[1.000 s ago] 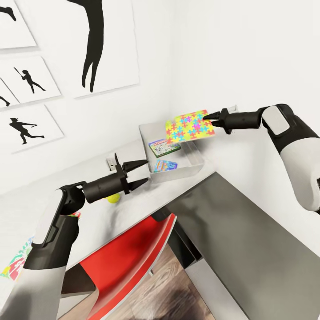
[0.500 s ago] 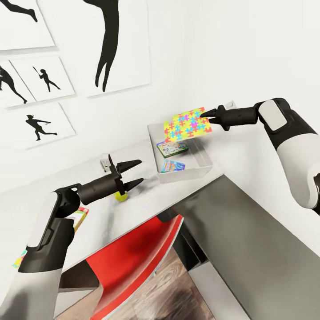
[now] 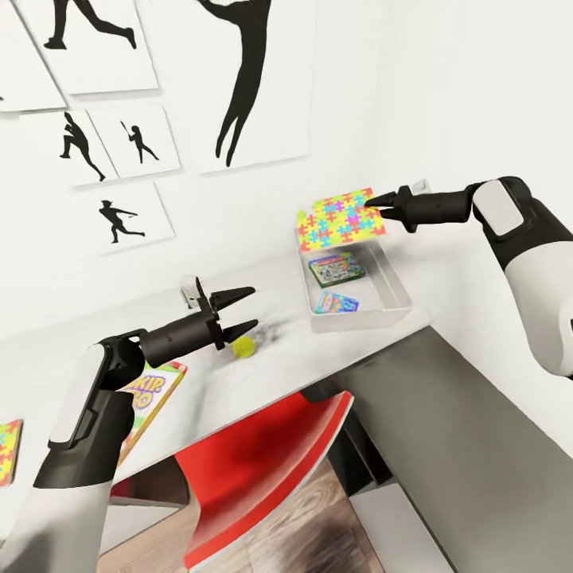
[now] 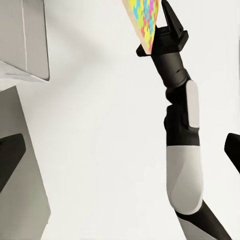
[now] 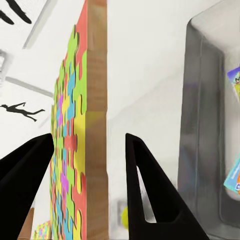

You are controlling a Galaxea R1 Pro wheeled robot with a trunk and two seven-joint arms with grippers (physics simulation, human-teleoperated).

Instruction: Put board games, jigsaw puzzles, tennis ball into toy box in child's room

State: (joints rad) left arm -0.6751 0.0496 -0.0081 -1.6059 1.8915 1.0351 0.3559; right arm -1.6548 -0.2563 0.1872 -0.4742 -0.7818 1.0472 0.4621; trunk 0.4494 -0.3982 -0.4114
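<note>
Right gripper: my right gripper [image 3: 376, 201] is clamped on one edge of a jigsaw puzzle [image 3: 341, 219]; in the right wrist view the slab [image 5: 82, 145] sits edge-on between my two fingers [image 5: 145, 185].
Puzzle position: held in the air over the far end of the toy box [image 3: 395, 280], tilted, not touching the tray.
Change since a second ago: the whole head picture has slid, so my head has turned. Against the tray, the puzzle has shifted left, in much the same attitude.
Left gripper: my left gripper [image 3: 236, 309] hangs with its fingers apart and nothing between them, just beside the tennis ball [image 3: 243, 346] and above it, not touching.
Newly in view: the SKIP-BO board game [image 3: 150, 399] on the table [image 3: 263, 374] under my left forearm, and a second jigsaw puzzle [image 3: 8, 452] at the picture's left edge.
Toy box contents: the green-edged board game [image 3: 337, 269] and the smaller blue board game [image 3: 336, 302] lie flat inside.
Task standing: two toys in, one in hand, three on the table yet to go.
Next step, my judgement: lower the slab flat before release; dropped from this tilt it may catch the rim.
Other: red chair [image 3: 255, 469] tucked under the table.
</note>
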